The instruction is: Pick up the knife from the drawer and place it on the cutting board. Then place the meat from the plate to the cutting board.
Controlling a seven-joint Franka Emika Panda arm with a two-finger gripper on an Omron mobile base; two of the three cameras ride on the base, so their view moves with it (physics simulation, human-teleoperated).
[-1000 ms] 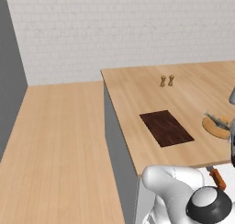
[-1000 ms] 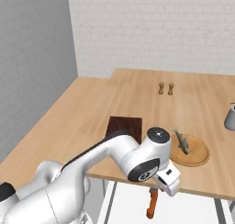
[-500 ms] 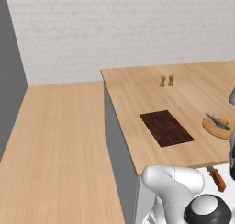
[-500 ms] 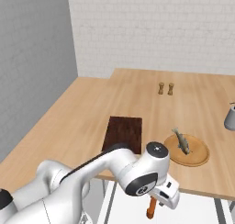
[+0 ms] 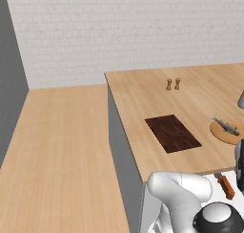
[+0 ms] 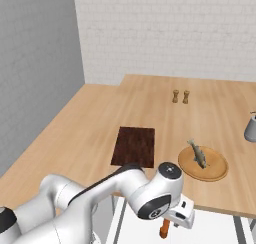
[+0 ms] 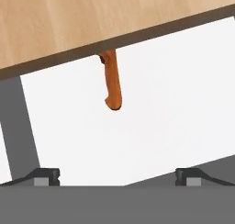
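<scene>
**kitchenbot_fan:** Looking at the big stuff first: the counter (image 6: pixel 150 113) is laid out as it was a second ago, cutting board (image 6: pixel 134 146) bare, plate (image 6: pixel 216 170) just beside it with the meat (image 6: pixel 197 153) on top. What's changed is the arm. It has swung down in front of the counter edge and the gripper (image 6: pixel 181 219) now hangs over the open drawer (image 7: pixel 151 113).

**drawer_dave:** Yep, and the knife (image 7: pixel 111 80) is lying in that drawer, orange handle poking out from under the counter lip, blade hidden underneath. From the left base camera you can spot the handle (image 5: pixel 225 186) too.

**kitchenbot_fan:** Jaws?

**drawer_dave:** Spread wide, one fingertip (image 7: pixel 43 176) well apart from the other, nothing between them. The handle sits ahead of them, not touched yet.

**kitchenbot_fan:** So I'd say we're early in step one, the approach to the knife. Nothing's on the board yet.

**drawer_dave:** Agreed. My guess: it needs to close in on that handle. Counter overhang looks like the tricky bit.
</scene>
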